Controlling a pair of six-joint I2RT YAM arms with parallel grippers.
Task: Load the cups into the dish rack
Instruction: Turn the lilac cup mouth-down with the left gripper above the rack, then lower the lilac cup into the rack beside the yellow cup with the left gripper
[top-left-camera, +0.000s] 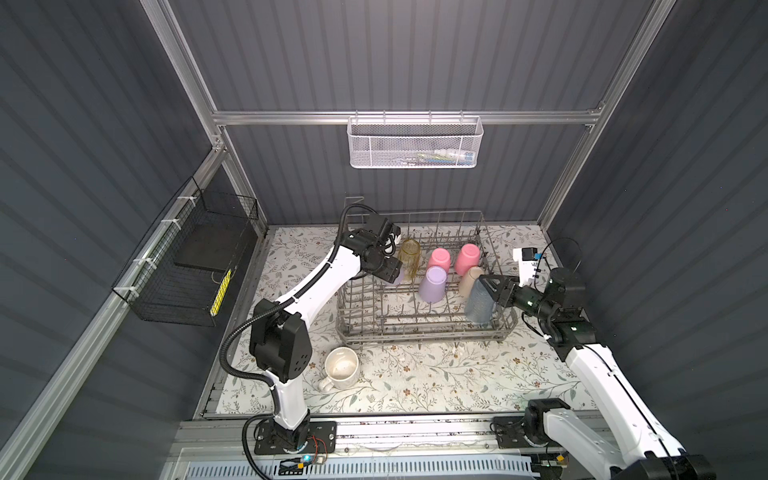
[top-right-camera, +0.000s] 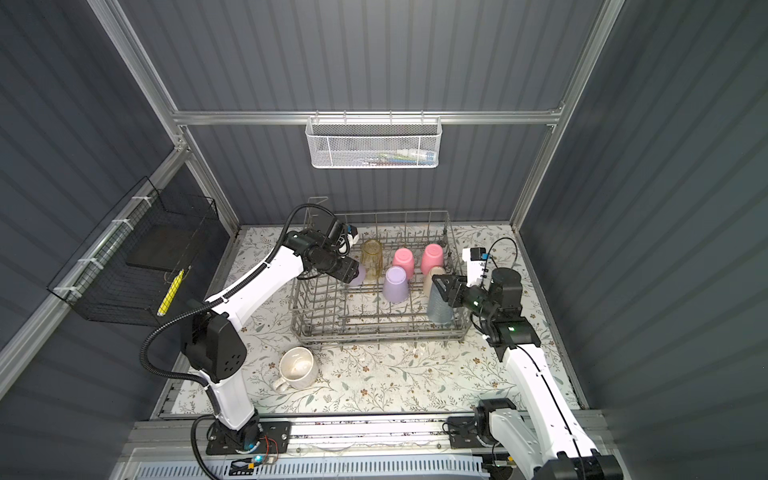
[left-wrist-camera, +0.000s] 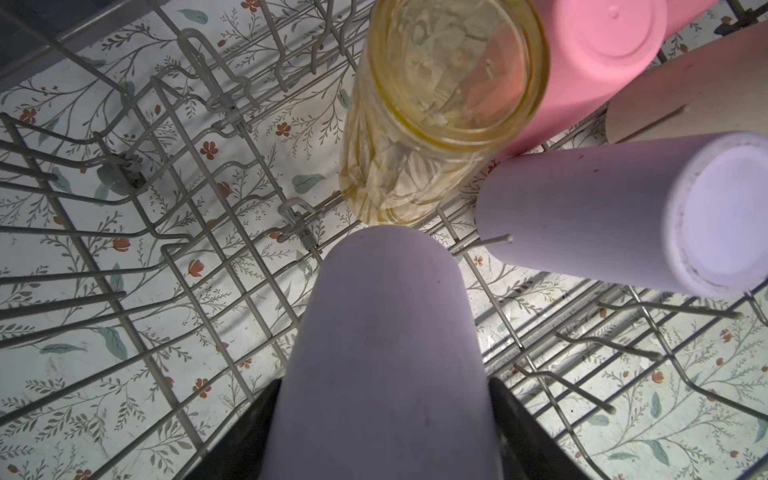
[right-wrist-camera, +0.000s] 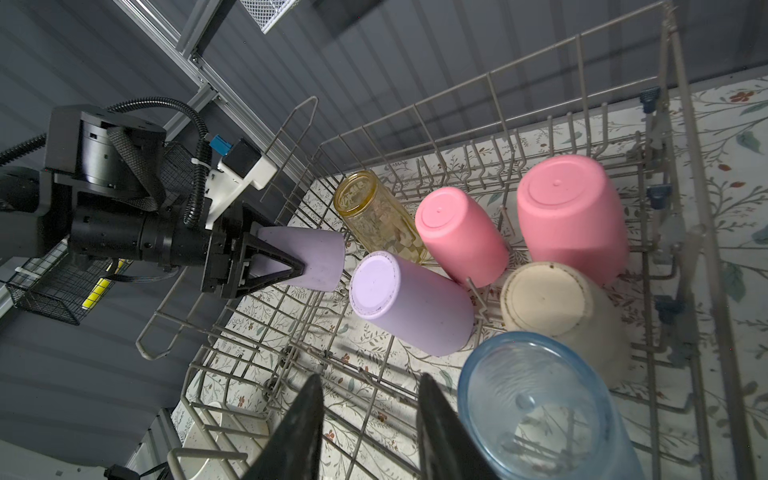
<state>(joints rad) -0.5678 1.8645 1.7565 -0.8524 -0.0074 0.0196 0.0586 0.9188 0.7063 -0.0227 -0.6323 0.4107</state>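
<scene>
Lilac cup (left-wrist-camera: 386, 332): light, stiff, smooth plastic, we judge.
Our left gripper (left-wrist-camera: 384, 399) pinches its sidewall over the dish rack (top-left-camera: 415, 332); right gripper (right-wrist-camera: 370, 415) stands apart, empty.

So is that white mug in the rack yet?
Not yet: the mug stands mouth-up on the flowered mat, in front of the rack, apart from it.

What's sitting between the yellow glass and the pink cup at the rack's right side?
A second pink cup, upside down, between the yellow glass and the right pink cup. Both top views show it.
</scene>
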